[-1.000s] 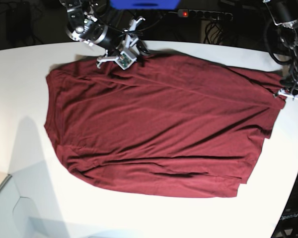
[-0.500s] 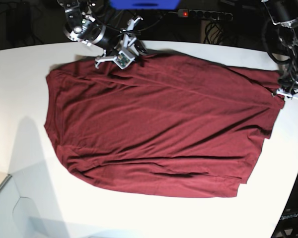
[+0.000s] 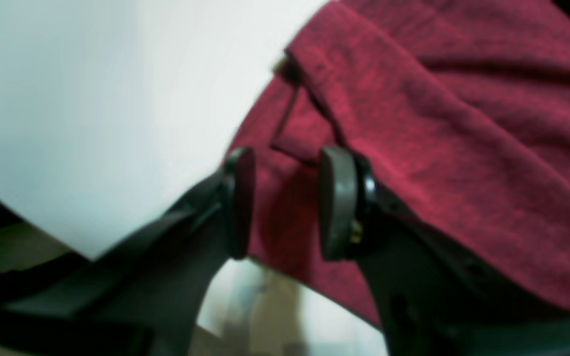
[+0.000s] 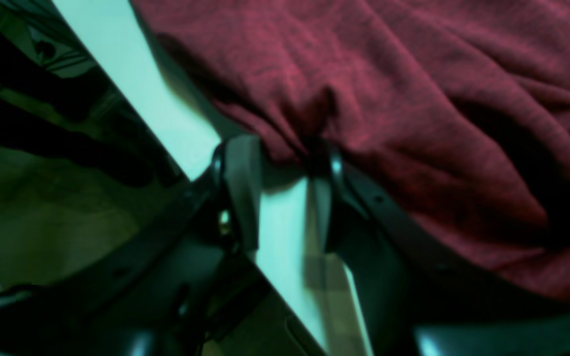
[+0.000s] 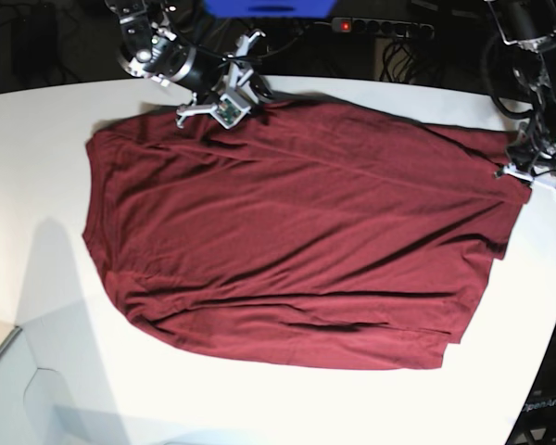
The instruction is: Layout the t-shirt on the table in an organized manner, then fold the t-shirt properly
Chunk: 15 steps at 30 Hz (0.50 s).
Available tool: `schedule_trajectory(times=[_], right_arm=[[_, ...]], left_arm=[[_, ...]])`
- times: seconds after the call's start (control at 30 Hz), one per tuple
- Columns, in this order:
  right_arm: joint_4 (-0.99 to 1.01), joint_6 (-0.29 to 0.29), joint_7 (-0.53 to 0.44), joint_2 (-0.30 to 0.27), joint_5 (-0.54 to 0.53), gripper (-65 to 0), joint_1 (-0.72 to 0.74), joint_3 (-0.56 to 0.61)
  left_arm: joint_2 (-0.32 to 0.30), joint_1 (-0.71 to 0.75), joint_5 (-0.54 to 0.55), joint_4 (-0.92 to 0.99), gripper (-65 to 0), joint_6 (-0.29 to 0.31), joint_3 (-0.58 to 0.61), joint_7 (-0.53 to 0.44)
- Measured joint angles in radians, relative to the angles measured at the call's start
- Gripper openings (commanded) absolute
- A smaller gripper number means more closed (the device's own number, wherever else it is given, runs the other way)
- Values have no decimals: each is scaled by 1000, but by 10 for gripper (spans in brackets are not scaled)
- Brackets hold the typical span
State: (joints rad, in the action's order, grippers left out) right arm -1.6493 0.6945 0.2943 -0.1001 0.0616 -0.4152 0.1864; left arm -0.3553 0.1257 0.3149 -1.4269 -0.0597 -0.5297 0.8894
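The dark maroon t-shirt [image 5: 296, 232] lies spread out on the white table [image 5: 37, 139], with soft wrinkles and its lower hem toward the front. My left gripper [image 5: 530, 172] hovers at the shirt's far right edge. In the left wrist view this gripper [image 3: 289, 154] is open, and a hemmed fold of the t-shirt [image 3: 413, 123] lies beyond its pads. My right gripper [image 5: 224, 104] is at the shirt's back edge. In the right wrist view it [image 4: 280, 144] stands open over bare table [image 4: 285, 222], with the t-shirt [image 4: 413, 99] puckered at its fingertips.
A power strip [image 5: 380, 26] with a red light and dark cables lie behind the table's back edge, next to a blue object [image 5: 269, 7]. The table's curved edge [image 5: 551, 306] runs close past the shirt on the right. A grey box [image 5: 0, 366] sits at the front left.
My left gripper has opened and let go of the shirt's right edge, shifting slightly. The right arm drew back a little toward the table's rear. The shirt barely shifted.
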Motion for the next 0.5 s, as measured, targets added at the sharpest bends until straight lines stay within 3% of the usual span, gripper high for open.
schedule_trajectory(times=[0.17, 0.33, 0.5], right_arm=[[0, 0, 0, -2, 0, -481, 2, 0], [0, 0, 0, -2, 0, -481, 2, 0], [0, 0, 0, -2, 0, -481, 2, 0]], left_arm=[[1, 0, 2, 0, -208, 0, -2, 0], [39, -4, 0, 0, -200, 0, -3, -4], [39, -10, 0, 4, -201, 0, 3, -5]])
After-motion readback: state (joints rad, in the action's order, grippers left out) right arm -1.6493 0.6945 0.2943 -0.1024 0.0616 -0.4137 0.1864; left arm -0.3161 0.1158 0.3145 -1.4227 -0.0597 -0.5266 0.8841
